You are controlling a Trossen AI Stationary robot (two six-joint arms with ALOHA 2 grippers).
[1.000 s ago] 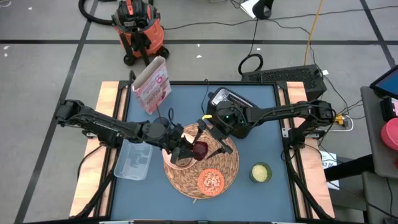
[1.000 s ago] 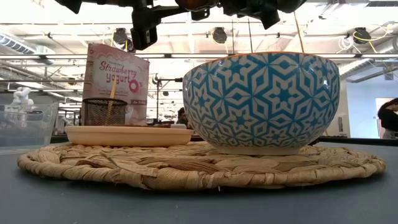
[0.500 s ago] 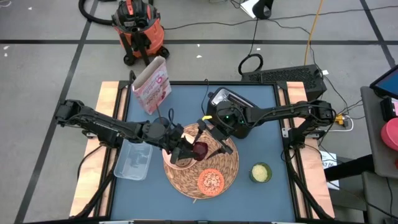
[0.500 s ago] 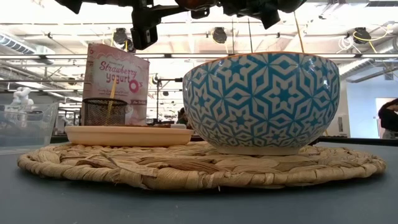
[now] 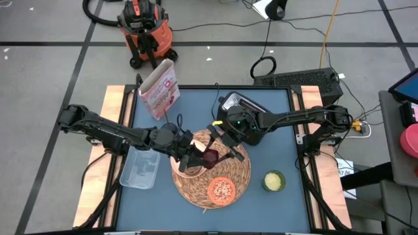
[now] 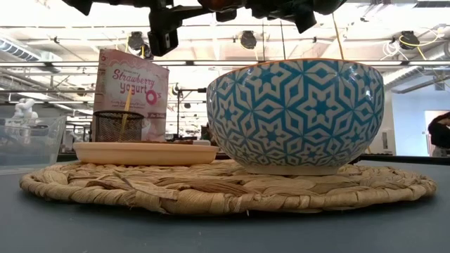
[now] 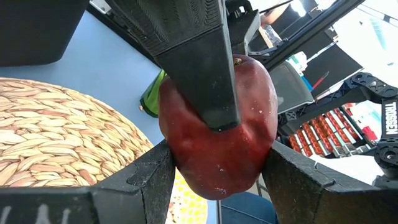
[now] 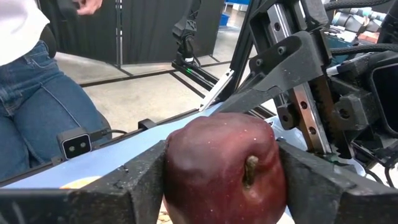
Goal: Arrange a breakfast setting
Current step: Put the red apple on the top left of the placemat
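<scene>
- dark-red fruit (image 5: 210, 156) sits clamped between both grippers above the round woven straw placemat (image 5: 240, 171), near the mat's 12 o'clock part; in the right wrist view the fruit (image 8: 222, 168) shows its stem pit facing that camera, so its stem axis lies roughly level rather than upright.
- left gripper (image 7: 217, 168) reaches in from 9 o'clock and its two dark fingers press the fruit's sides.
- right gripper (image 8: 221, 180) comes from 2 o'clock with its fingers (image 8: 140, 183) closed against the same fruit on both flanks.
- cream bowl (image 6: 299, 116), blue star pattern outside, stands upright on the mat, its rim just under the grippers in the low view.
- small orange dish (image 5: 221, 189) rests at the mat's 6 o'clock edge.
- pink-white cereal box (image 5: 160, 89) stands upright near the table's 11 o'clock corner, well apart from the mat; a dark mesh cup (image 6: 118, 126) shows in front of it in the low view.
- clear plastic tub (image 5: 140, 167) lies at 9 o'clock beside the mat; green-yellow cup (image 5: 273, 181) at 4 o'clock.
- blue table surface (image 5: 196, 104) holds the dark mesh cup between box and mat.
- beyond the table: an orange shop vacuum (image 5: 145, 31), cables, and a person in jeans (image 8: 37, 118).
</scene>
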